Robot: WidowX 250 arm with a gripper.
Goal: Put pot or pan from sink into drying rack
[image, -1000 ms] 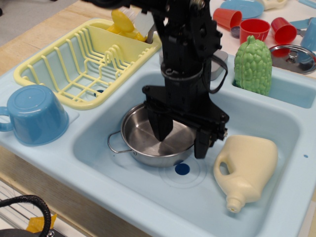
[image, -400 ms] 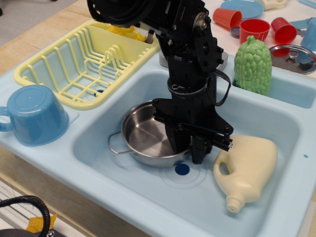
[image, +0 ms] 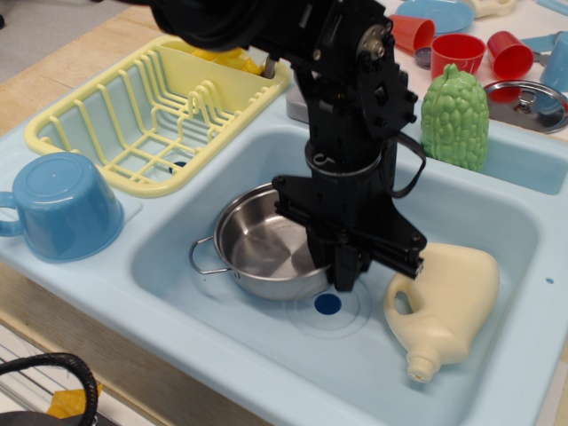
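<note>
The shiny steel pot (image: 262, 244) with thin wire loop handles sits on the floor of the light blue sink (image: 484, 209), just left of the dark blue drain (image: 327, 303). My black gripper (image: 342, 271) reaches down from above, and its fingers are closed together on the pot's right rim. The arm hides the pot's right side and right handle. The pale yellow drying rack (image: 53, 117) stands at the back left of the sink, with nothing on its ribs and yellow utensils in its far compartment.
A cream plastic jug (image: 444, 302) lies in the sink right of the gripper. An upturned blue cup (image: 62, 206) stands on the left counter. A green textured bottle (image: 454, 115), red cups (image: 457, 51) and a steel lid (image: 528, 102) are at the back right.
The gripper's fingers, wide open over the pot a second ago, have closed on its right rim. The pot has shifted slightly left.
</note>
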